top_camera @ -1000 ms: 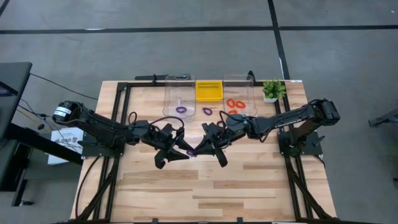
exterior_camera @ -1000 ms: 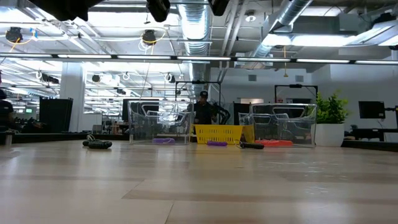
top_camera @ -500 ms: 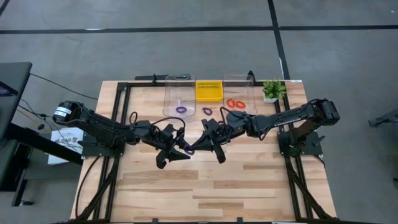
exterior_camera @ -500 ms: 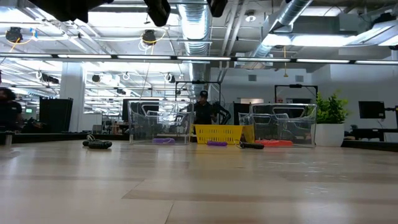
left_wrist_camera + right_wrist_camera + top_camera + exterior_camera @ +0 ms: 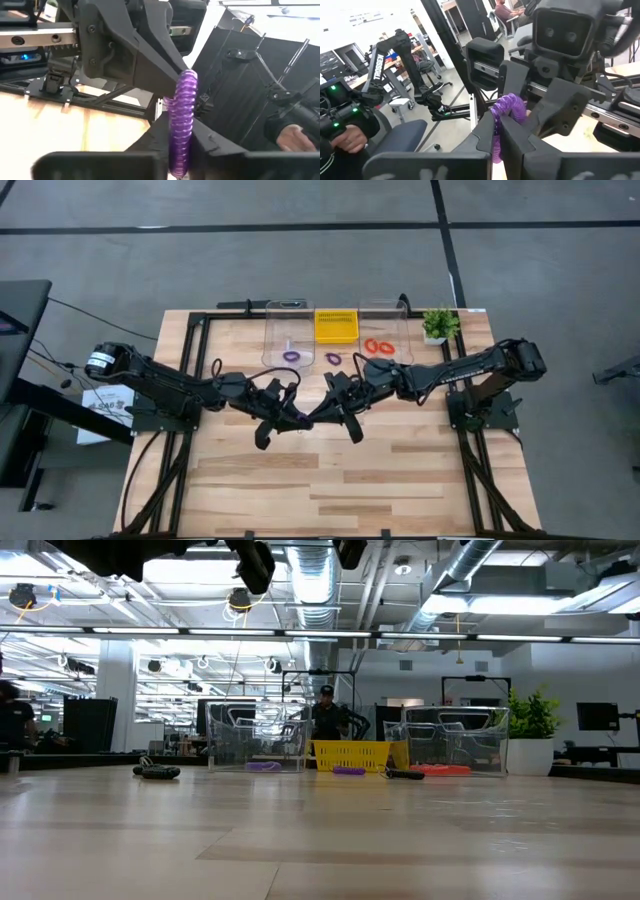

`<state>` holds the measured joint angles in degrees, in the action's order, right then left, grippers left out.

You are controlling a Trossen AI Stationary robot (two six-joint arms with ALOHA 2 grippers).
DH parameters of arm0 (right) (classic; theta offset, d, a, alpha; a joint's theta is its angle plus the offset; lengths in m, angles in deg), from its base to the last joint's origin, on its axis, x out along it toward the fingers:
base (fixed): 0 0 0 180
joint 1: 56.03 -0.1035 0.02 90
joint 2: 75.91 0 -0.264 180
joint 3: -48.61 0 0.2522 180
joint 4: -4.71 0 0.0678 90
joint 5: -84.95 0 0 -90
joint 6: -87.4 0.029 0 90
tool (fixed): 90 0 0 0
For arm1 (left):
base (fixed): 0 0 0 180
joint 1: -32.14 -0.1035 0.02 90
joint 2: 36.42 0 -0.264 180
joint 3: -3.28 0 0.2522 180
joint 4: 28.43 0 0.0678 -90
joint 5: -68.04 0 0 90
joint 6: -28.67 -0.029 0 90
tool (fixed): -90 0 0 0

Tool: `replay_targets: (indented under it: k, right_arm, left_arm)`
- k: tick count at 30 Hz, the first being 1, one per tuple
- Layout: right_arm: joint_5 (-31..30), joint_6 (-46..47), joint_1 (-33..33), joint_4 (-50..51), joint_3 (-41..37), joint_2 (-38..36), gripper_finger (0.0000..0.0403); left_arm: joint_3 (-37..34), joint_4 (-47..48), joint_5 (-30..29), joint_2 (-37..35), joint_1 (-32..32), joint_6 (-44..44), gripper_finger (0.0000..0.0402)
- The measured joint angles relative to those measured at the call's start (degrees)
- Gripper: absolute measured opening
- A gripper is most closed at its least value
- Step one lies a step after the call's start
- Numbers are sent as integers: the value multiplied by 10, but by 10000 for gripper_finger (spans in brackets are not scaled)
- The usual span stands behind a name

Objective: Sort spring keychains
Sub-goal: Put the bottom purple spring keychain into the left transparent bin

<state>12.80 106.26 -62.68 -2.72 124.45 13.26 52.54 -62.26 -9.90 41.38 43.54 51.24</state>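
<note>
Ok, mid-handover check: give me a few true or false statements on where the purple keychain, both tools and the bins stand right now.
1. Both tools grip one purple keychain. True: the left tool and the right tool meet on it above mid-table.
2. The yellow basket stands between two clear bins. True.
3. The orange-red keychains lie in the left clear bin. False: they lie in the right clear bin; the left clear bin holds a purple one.
4. The right tool is wide open. False: it is shut on the keychain.
</note>
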Motion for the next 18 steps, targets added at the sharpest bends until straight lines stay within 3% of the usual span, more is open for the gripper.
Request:
replay_targets:
  k: [3, 8, 18]
  right_arm:
    - [0, 1, 0, 1, 0, 0, 15]
    - [0, 1, 0, 2, 0, 0, 33]
    - [0, 0, 0, 2, 0, 0, 93]
  left_arm:
    - [0, 0, -5, 0, 0, -9, 18]
    - [0, 1, -13, 0, 0, -11, 42]
    - [0, 4, -14, 0, -17, -13, 24]
